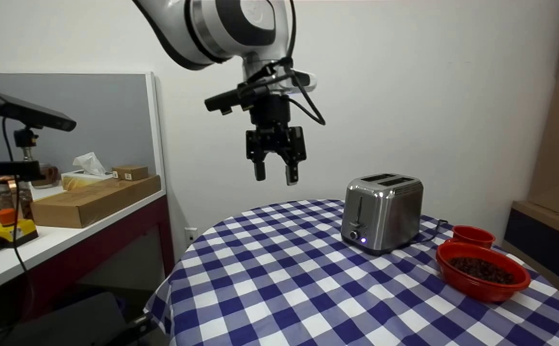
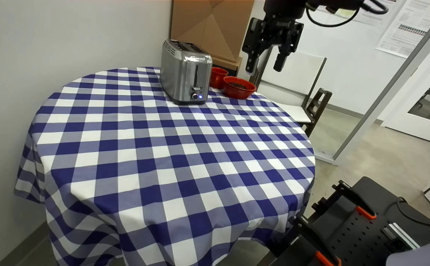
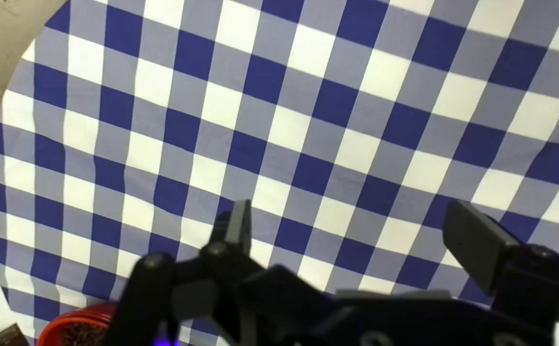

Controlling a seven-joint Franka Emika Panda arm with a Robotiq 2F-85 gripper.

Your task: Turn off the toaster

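Holds the hand point(image 1: 276, 176) high over the tabletop point(image 1: 279, 288), aimed down, with fingers point(image 1: 291, 176) spread and nothing between them; probably wide just for travel, with no grip needed yet. Hangs well apart from the toaster point(image 2: 185, 74), so not yet at the switching-off itself. Next out, shows the toaster upright near the tabletop's edge, with lever point(image 1: 355, 224) and knob point(image 1: 354, 234) facing outward, likely turned for easy reach. Has the light point(image 1: 363, 240) lit and the lever low in both exterior views; judged still on. Calls for coming across and down to that face, then a light press or lift; risks skidding the toaster on the cloth point(image 2: 170, 162). Beyond, in an exterior view, has the red bowl point(image 2: 239, 93) of dark bits point(image 2: 237, 86) near the red cup point(image 2: 217, 79), likely off to one side to spare the approach. Last, shows cardboard point(image 2: 207, 29) standing behind; can't tell why.
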